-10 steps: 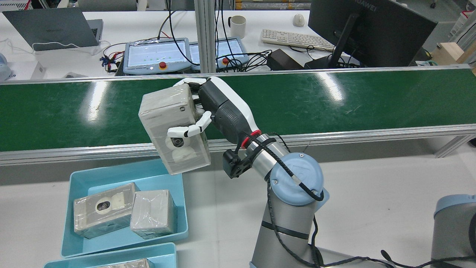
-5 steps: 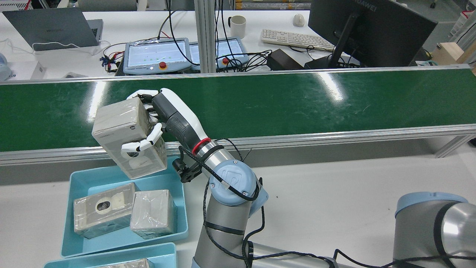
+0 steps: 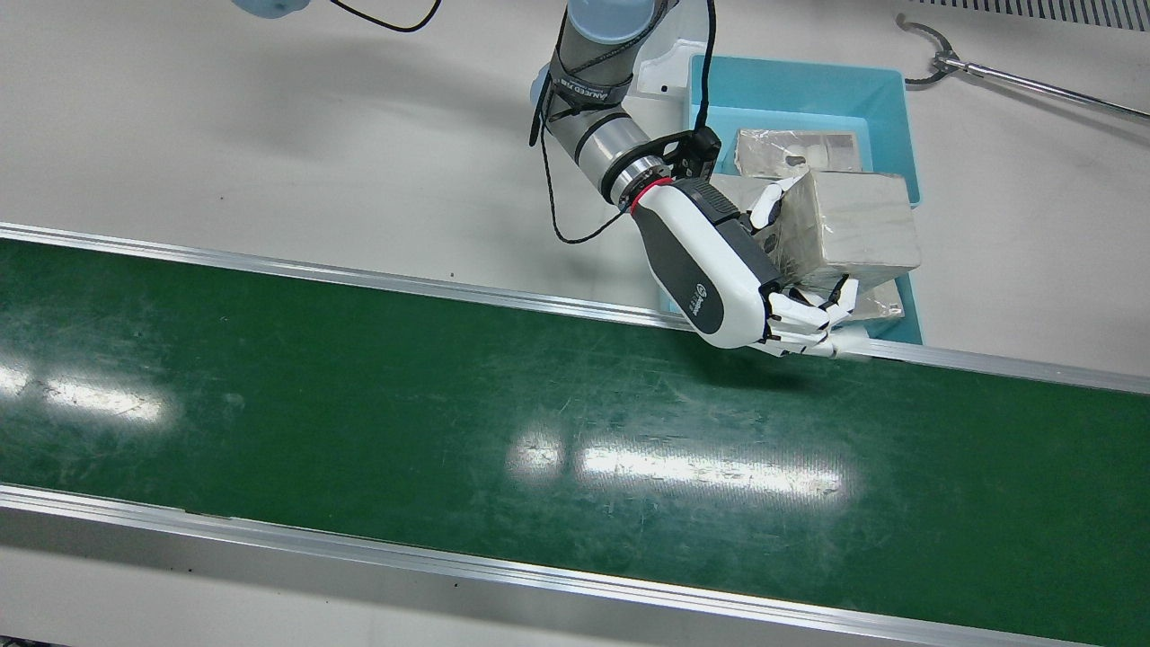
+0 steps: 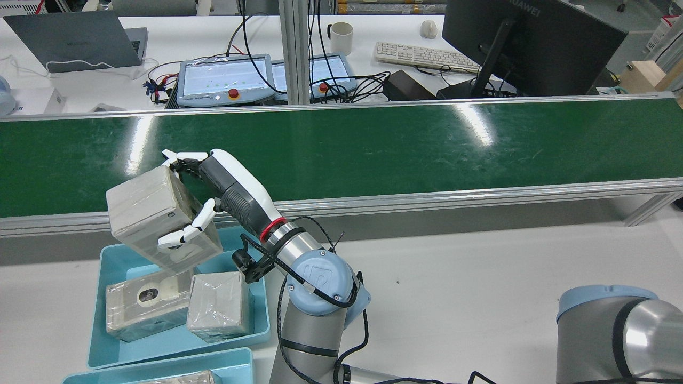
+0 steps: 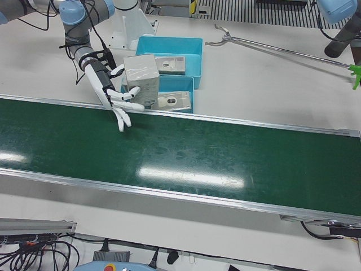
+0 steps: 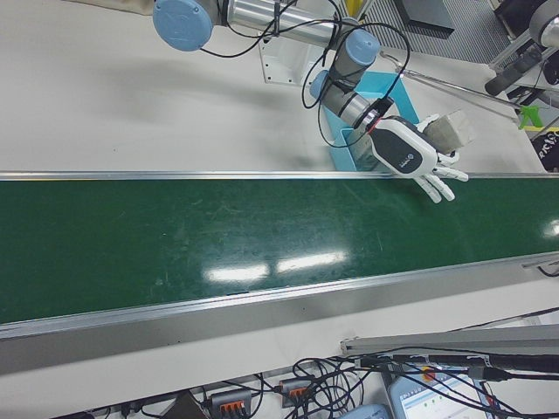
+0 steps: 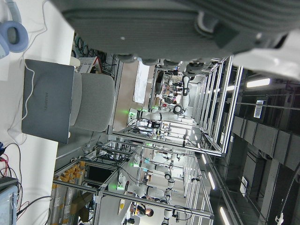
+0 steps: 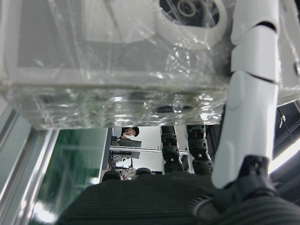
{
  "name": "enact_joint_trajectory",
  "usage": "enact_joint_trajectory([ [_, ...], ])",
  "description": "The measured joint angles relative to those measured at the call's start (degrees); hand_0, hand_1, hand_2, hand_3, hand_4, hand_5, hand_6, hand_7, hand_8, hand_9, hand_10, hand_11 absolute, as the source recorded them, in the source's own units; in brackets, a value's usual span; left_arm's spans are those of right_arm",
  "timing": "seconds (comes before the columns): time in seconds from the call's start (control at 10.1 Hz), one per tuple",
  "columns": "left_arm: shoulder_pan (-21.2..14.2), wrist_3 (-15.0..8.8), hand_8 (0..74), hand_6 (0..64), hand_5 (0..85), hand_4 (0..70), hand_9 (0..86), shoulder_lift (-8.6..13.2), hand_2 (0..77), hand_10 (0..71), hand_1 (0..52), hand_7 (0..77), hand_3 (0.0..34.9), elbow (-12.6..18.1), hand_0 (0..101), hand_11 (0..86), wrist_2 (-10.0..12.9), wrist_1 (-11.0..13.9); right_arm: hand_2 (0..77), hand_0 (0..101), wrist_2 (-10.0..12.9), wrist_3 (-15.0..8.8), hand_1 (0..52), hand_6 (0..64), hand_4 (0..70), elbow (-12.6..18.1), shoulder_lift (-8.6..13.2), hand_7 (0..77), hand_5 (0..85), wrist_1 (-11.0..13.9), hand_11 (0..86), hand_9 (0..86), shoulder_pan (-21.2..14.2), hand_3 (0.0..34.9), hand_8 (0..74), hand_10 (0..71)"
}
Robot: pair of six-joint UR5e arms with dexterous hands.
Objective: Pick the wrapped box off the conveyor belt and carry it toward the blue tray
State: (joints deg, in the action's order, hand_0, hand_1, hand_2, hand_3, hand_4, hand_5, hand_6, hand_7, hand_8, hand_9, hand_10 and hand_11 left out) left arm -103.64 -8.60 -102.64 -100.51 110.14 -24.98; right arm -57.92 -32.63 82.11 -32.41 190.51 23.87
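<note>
One box (image 4: 140, 212), film-wrapped, hangs tilted in the air above the belt-side end of the blue tray (image 4: 102, 341), clear of the green belt (image 4: 373, 144). The right hand (image 4: 213, 186) holds it, its white fingers (image 4: 184, 232) clasped around the box's sides; the arm reaches across from the robot's right. Two more wrapped boxes (image 4: 147, 301) (image 4: 219, 304) lie side by side in the tray, which sits on the white surface (image 4: 480, 277). Of the left hand (image 7: 164, 28) only the dark palm shows; its fingers stand open.
</note>
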Motion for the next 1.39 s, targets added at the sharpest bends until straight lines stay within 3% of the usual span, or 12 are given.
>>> enact_joint_trajectory([
  [0.1, 0.0, 0.0, 0.5, 0.0, 1.1, 0.0, 0.0, 0.0, 1.1, 0.5, 0.0, 0.5, 0.0, 0.0, 0, 0.0, 0.0, 0.0, 4.4, 46, -0.11, 0.06, 9.3, 7.6, 18.0, 0.35, -0.11, 12.0, 25.1, 0.12, 0.5, 1.1, 0.0, 12.1, 0.0, 0.0],
  [0.2, 0.0, 0.0, 0.5, 0.0, 1.1, 0.0, 0.0, 0.0, 0.5, 0.0, 0.0, 0.5, 0.0, 0.0, 0, 0.0, 0.0, 0.0, 7.6, 46, -0.19, 0.15, 13.6, 5.5, 8.2, 1.31, -0.4, 19.6, 12.0, 0.36, 0.5, 2.2, 0.01, 13.0, 0.0, 0.0],
  [0.4, 0.0, 0.0, 0.5, 0.0, 1.1, 0.0, 0.0, 0.0, 1.1, 0.5, 0.0, 0.5, 0.0, 0.0, 0, 0.0, 0.0, 0.0, 7.6, 46, -0.22, 0.3, 13.6, 5.5, 8.2, 4.83, -1.84, 19.6, 12.0, 1.18, 0.5, 2.2, 0.12, 13.0, 0.0, 0.0],
  [0.5, 0.0, 0.0, 0.5, 0.0, 1.1, 0.0, 0.0, 0.0, 1.1, 0.5, 0.0, 0.5, 0.0, 0.0, 0, 0.0, 0.0, 0.0, 8.2, 46, -0.15, 0.43, 10.4, 5.5, 11.5, 8.48, -3.63, 19.6, 13.6, 2.3, 0.5, 2.2, 0.51, 16.4, 0.0, 0.0],
  [0.69, 0.0, 0.0, 0.5, 0.0, 1.1, 0.0, 0.0, 0.0, 1.1, 0.5, 0.0, 0.5, 0.0, 0.0, 0, 0.0, 0.0, 0.0, 8.2, 46, -0.04, 2.01, 10.9, 5.5, 13.1, 19.55, -10.58, 21.3, 13.6, 6.27, 0.5, 2.2, 2.67, 16.0, 0.0, 0.0],
  [0.79, 0.0, 0.0, 0.5, 0.0, 1.1, 0.0, 0.0, 0.0, 0.5, 0.5, 0.0, 0.5, 0.0, 0.0, 0, 0.0, 0.0, 0.0, 8.2, 46, -0.06, 5.28, 10.9, 5.5, 13.1, 25.0, -15.59, 21.3, 13.6, 8.56, 0.5, 2.2, 4.02, 16.0, 0.0, 0.0],
  [0.89, 0.0, 0.0, 0.5, 0.0, 1.1, 0.0, 0.0, 0.0, 0.5, 0.5, 0.0, 0.5, 0.0, 0.0, 0, 0.0, 0.0, 0.0, 14.2, 48, -0.23, 10.41, 17.5, 7.6, 18.5, 28.67, -20.73, 26.7, 18.0, 10.62, 0.5, 3.8, 5.79, 19.5, 0.0, 0.0],
  [0.99, 0.0, 0.0, 0.5, 0.0, 1.1, 0.0, 0.0, 0.0, 0.5, 0.5, 0.0, 0.5, 0.0, 0.0, 0, 0.0, 0.0, 0.0, 20.2, 53, -1.47, 16.66, 23.5, 13.1, 25.6, 30.74, -25.88, 34.4, 25.6, 12.26, 0.5, 5.4, 8.6, 17.2, 0.0, 0.0],
  [1.09, 0.0, 0.0, 0.5, 0.0, 1.1, 0.0, 0.0, 0.0, 1.1, 0.5, 0.0, 0.5, 0.0, 0.0, 0, 0.0, 0.0, 0.0, 39.8, 58, -4.01, 21.79, 31.6, 22.9, 39.8, 31.73, -30.73, 47.5, 42.0, 13.21, 0.5, 9.3, 13.19, 10.3, 8.2, 0.0],
  [1.19, 0.0, 0.0, 0.5, 0.0, 1.1, 0.0, 0.0, 0.0, 1.1, 0.5, 0.0, 0.5, 0.0, 0.0, 0, 0.0, 0.0, 0.0, 39.8, 58, -7.3, 24.96, 31.6, 22.9, 39.8, 32.16, -34.68, 47.5, 42.0, 13.54, 0.5, 18.0, 19.21, 10.3, 13.1, 2.2],
  [1.29, 0.0, 0.0, 0.5, 0.0, 1.1, 0.0, 0.0, 0.0, 1.1, 0.5, 0.0, 0.5, 0.0, 0.0, 0, 0.0, 0.0, 0.0, 47.5, 55, -10.8, 26.77, 20.2, 37.1, 47.5, 32.34, -37.38, 63.3, 59.5, 13.54, 15.8, 34.4, 25.45, 2.2, 29.5, 24.5],
  [1.39, 0.0, 0.0, 0.5, 0.0, 1.1, 0.0, 0.0, 0.0, 1.1, 0.5, 0.0, 0.5, 0.0, 0.0, 0, 0.0, 0.0, 0.0, 47.5, 55, -13.78, 27.75, 20.2, 37.1, 47.5, 32.36, -39.03, 63.3, 59.5, 13.43, 15.8, 34.4, 30.81, 2.2, 29.5, 24.5],
])
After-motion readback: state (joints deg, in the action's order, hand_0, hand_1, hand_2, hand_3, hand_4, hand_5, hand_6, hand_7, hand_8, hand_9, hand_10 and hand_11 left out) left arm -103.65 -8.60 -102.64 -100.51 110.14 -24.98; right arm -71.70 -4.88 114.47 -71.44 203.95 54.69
